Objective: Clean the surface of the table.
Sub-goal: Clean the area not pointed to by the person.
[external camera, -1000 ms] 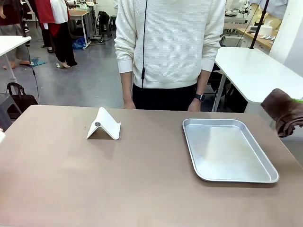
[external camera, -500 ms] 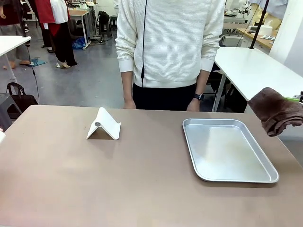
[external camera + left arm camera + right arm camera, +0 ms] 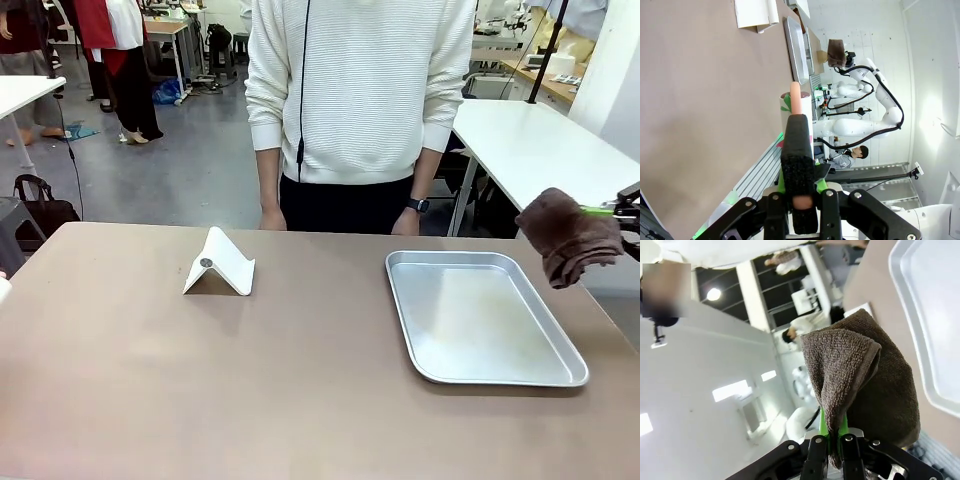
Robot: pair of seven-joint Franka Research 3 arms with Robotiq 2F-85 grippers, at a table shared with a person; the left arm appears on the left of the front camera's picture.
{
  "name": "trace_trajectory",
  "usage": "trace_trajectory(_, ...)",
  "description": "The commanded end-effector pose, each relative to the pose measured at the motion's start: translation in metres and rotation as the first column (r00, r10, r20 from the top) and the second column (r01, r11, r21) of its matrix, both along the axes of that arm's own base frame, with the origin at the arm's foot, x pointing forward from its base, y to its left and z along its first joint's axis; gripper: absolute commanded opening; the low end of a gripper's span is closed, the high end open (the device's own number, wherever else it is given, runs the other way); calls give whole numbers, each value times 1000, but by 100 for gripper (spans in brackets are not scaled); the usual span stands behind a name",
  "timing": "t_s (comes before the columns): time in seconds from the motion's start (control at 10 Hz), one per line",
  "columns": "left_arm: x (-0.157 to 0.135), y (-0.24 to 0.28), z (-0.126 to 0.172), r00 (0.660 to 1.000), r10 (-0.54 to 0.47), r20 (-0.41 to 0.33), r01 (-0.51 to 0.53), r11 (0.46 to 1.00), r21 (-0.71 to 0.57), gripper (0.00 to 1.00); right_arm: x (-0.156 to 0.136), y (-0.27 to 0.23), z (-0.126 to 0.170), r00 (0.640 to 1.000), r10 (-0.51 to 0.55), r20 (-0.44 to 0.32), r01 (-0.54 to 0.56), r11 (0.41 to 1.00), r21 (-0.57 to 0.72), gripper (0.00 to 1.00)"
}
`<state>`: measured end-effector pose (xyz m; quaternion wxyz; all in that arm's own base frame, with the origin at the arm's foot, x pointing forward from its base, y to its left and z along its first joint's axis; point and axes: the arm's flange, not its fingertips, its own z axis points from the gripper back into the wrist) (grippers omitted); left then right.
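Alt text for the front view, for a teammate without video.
The right gripper, at the picture's right edge, holds a brown cloth in the air near the far right corner of the silver tray. The tan table carries a white folded stand; a person in a white sweater stands at its far side.

PLACE: lab workshop | EVIDENCE: white worktables [image 3: 540, 140], cluttered bench [image 3: 168, 28] (far back), bare grey floor [image 3: 170, 170]

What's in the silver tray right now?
Nothing: the tray shows its whole bare metal floor, with nothing covering it. The brown cloth, clamped in the right gripper, hangs in the air beyond its far right corner, not in it.
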<state>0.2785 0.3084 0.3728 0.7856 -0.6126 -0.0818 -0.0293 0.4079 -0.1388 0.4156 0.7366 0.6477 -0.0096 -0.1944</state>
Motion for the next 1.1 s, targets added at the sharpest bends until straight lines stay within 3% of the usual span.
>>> trace_trajectory(0.0,-3,-4,2,1000,-1,-2,1,1000,5,22,7,36,-3,999,-39,29,45,977,-210,7)
trace_trajectory(0.2,-3,-4,2,1000,-1,-2,1,1000,5,22,36,69,-17,995,-95,-4,86,915,-393,7)
trace_trajectory(0.3,-3,-4,2,1000,-1,-2,1,1000,5,22,47,82,-24,995,-105,-1,94,900,-426,7)
trace_trajectory(0.4,-3,-4,2,1000,-1,-2,1,1000,5,22,59,95,-33,987,-161,30,154,847,-509,7)
trace_trajectory(0.5,-3,-4,2,1000,-1,-2,1,1000,5,22,69,112,-43,987,-155,47,156,828,-538,7)
trace_trajectory(0.8,-3,-4,2,1000,-1,-2,1,1000,5,22,93,141,-79,987,-159,-2,120,751,-649,7)
trace_trajectory(0.9,-3,-4,2,1000,-1,-2,1,1000,5,22,101,147,-87,981,-195,21,159,725,-671,7)
trace_trajectory(1.0,-3,-4,2,1000,-1,-2,1,1000,5,22,107,153,-93,975,-194,109,215,700,-681,7)
